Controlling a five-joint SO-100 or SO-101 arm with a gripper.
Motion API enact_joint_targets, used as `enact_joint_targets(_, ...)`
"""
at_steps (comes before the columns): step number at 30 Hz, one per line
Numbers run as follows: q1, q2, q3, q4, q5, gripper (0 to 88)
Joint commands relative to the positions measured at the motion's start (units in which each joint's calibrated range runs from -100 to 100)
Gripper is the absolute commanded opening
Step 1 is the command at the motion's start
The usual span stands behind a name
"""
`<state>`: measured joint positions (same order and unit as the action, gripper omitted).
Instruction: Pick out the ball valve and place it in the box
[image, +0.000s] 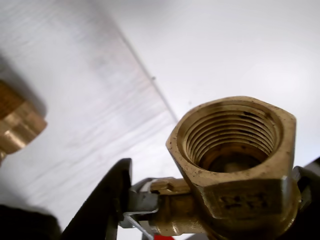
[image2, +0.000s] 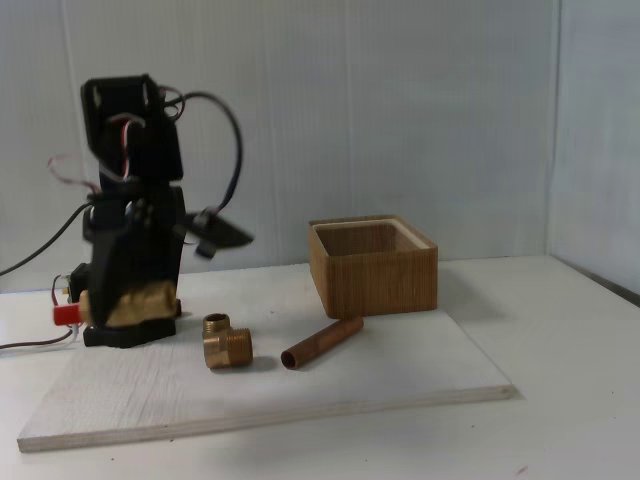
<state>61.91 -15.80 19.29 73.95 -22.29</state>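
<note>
Makeshift lab or hobby bench: bare white counter (image2: 570, 400), plain white backdrop panels (image2: 400, 110), pale wooden board (image2: 300, 385) as work surface, small black robot arm (image2: 130, 200) with exposed wiring.

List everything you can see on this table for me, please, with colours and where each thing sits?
ball valve: one, brass with a red handle, held in the gripper at the left end of the board in the fixed view
elbow fitting: one, brass, on the board right of the gripper
pipe piece: one, reddish-brown, lying on the board in front of the box
box: one, light-brown wood, open top, at the back of the board
board: one, pale wood, on the white table
gripper: one, black, closed on the valve, arm standing above it
</note>
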Motion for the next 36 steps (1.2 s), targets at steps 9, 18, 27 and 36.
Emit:
enact_joint_targets(9,-11.6,-3.1,-15.7,0.2,18.6,0.9)
enact_joint_targets(18,-20.7,-5.1,-21.3,4.8,27.1,0.9)
enact_joint_targets(27,-30.3,-18.8,-22.4,19.2,32.1,0.9)
enact_joint_targets(36,-31.4,-33.1,-15.6,24.3,32.0,0.9)
